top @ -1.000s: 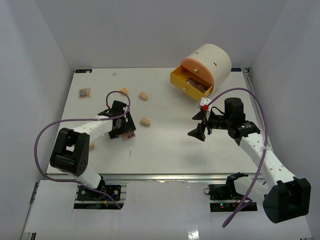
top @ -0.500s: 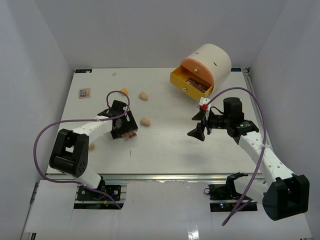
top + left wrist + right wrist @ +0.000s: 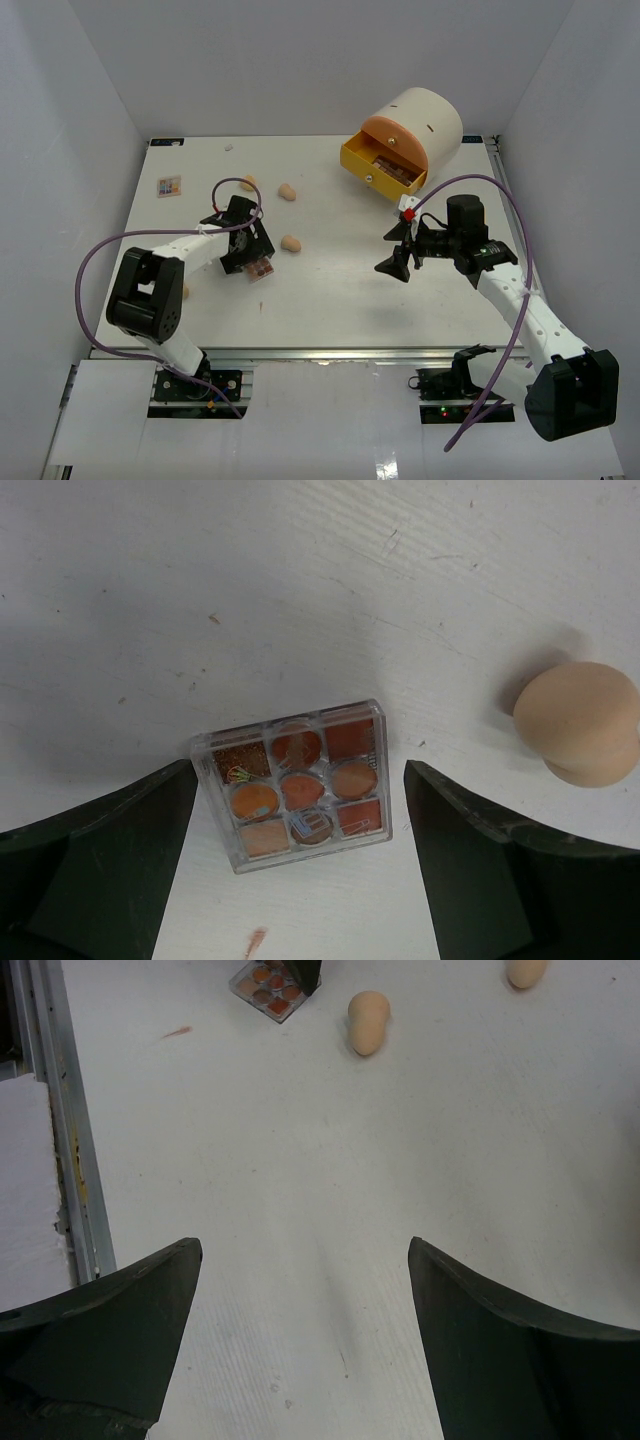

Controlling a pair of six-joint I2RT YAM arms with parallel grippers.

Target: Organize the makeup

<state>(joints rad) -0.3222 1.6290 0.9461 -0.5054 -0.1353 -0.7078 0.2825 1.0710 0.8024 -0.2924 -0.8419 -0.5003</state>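
While flat on table (image 3: 300,580), palette (image 3: 297,784) btwn L fingers (image 3: 120,850)

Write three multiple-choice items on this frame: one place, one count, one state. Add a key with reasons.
1. Where is the eyeshadow palette?
A. Flat on the table, between the spread fingers of the left tool
B. Clamped and lifted clear of the table
C. Hanging over the table's edge

2. How many colour pans does the palette show?
A. Four
B. Six
C. Nine

3. What state is the yellow drawer of the cream cylinder in?
A. Pulled open
B. Pushed fully shut
C. Taken out and turned upside down

Key:
1 A: the left wrist view shows it lying flat with a gap to each finger.
2 C: the pans form three rows of three.
3 A: the top view shows the drawer sticking out from the cylinder, its inside visible.
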